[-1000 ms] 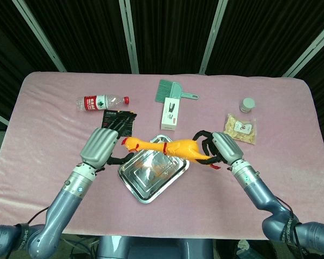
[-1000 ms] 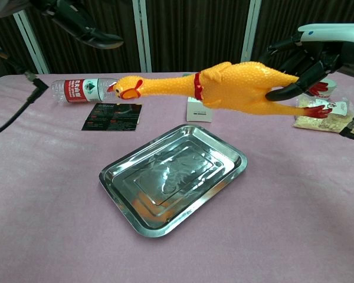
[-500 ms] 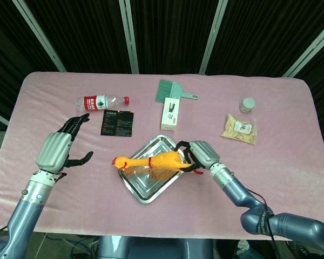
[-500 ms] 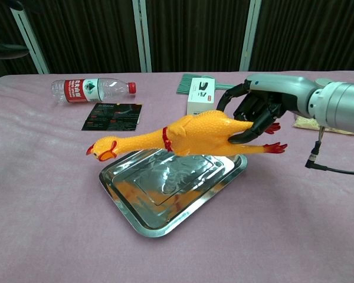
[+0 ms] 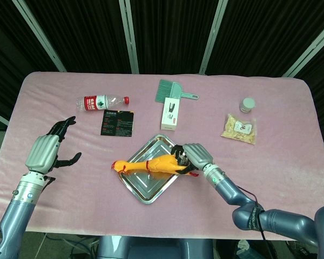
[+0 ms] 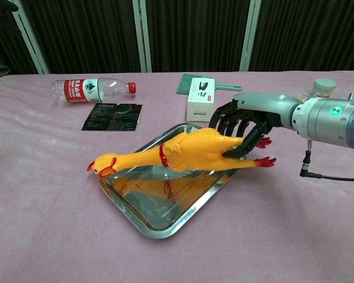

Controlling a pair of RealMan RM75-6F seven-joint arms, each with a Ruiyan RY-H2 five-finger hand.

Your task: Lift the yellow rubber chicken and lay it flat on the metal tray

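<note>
— Where was the yellow rubber chicken (image 6: pixel 183 152)?

— You had it across the metal tray (image 6: pixel 165 220), head past the left rim, red feet past the right, body low over the tray floor.

— And your hands?

— Your right hand (image 6: pixel 242 127) curled its fingers around the chicken's rear end. Your left hand (image 5: pixel 47 152) hovered over the pink desk (image 5: pixel 291 172), fingers apart, holding nothing.

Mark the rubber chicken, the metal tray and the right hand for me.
rubber chicken (image 6: pixel 192 150): chest view, on its yellow body.
metal tray (image 6: pixel 156 227): chest view, on its near rim.
right hand (image 5: pixel 188 155): head view, on the hand's back.
</note>
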